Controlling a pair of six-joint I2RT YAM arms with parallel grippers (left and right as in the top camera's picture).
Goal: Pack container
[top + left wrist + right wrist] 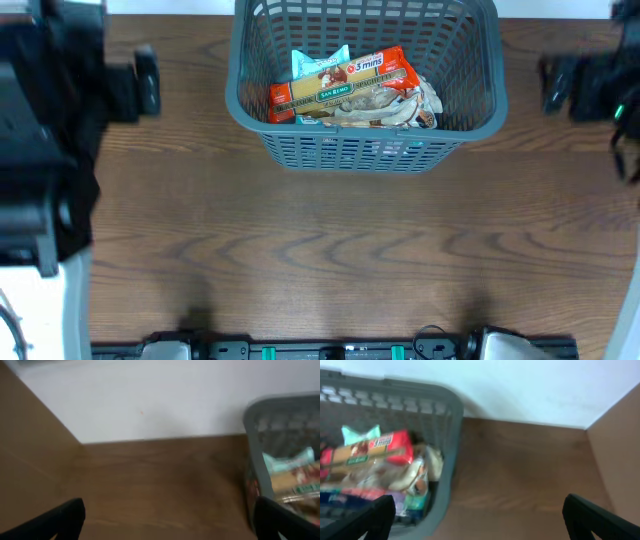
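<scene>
Container [362, 150] sits mid far edge of the surface [320, 250], packets [350, 90] inside. My left fingers [67, 519] are left of it, right fingers [600, 519] right, both spread and holding nothing. Wide surface runs out from its near wall.

The bulky matt-black left arm [45, 120] has boxy housings; the matt-black right arm [592, 85] carries what may be a green light [620, 110]. The left claw [167, 510] and right claw [479, 505] have black, rounded fingers.
</scene>
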